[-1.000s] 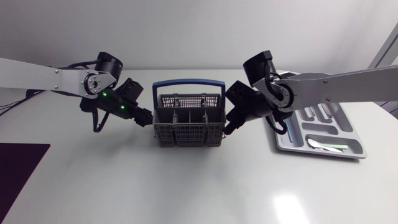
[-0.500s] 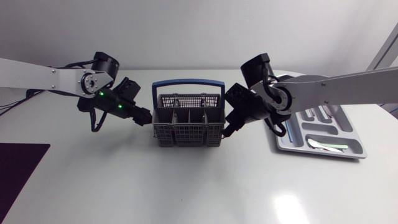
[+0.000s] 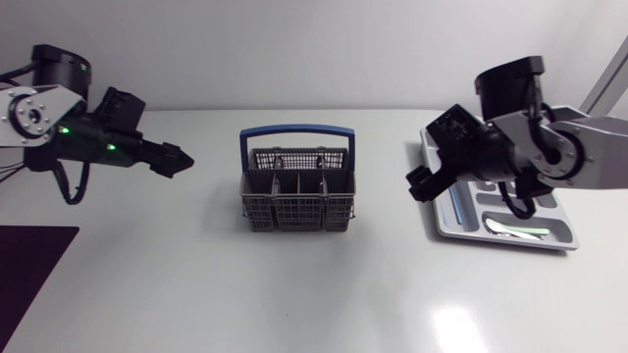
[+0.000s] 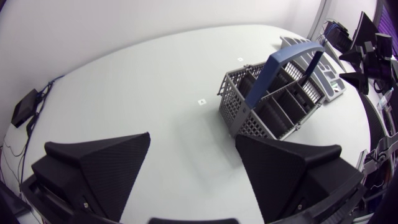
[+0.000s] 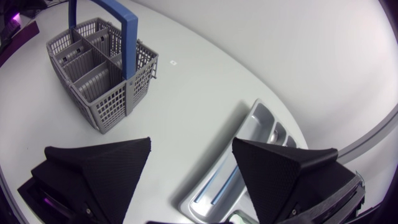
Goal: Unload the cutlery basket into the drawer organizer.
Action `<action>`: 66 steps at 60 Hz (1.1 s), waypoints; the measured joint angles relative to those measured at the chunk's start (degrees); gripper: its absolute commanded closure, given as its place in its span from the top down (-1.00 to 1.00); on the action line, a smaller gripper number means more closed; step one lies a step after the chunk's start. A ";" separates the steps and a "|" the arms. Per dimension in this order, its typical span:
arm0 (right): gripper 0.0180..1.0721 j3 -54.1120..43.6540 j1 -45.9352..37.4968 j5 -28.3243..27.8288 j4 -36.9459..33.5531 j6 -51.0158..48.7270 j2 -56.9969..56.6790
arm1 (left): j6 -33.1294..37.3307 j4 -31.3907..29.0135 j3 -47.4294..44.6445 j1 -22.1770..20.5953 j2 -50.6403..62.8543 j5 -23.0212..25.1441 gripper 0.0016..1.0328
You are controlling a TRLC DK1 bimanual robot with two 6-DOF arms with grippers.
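1. No text, number, label or brand can be read in any of the views;
2. a small pale square mark (image 4: 200, 101) lies on the white tabletop (image 4: 155, 74); it is too small to tell whether it carries any print.
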 measured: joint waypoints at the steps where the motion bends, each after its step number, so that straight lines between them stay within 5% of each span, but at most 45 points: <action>1: 0.91 -0.39 -0.24 0.02 -0.07 -0.17 -0.94 | 0.00 0.00 -0.37 0.22 -1.01 0.02 0.92; 42: 0.91 -15.45 -11.39 -2.82 -1.14 0.09 -39.47 | -1.42 -1.25 -16.31 2.16 -28.85 -0.94 0.92; 66: 0.91 -25.38 -11.93 -2.82 -0.61 3.54 -55.84 | -1.57 5.44 -30.16 4.42 -47.23 -1.11 0.92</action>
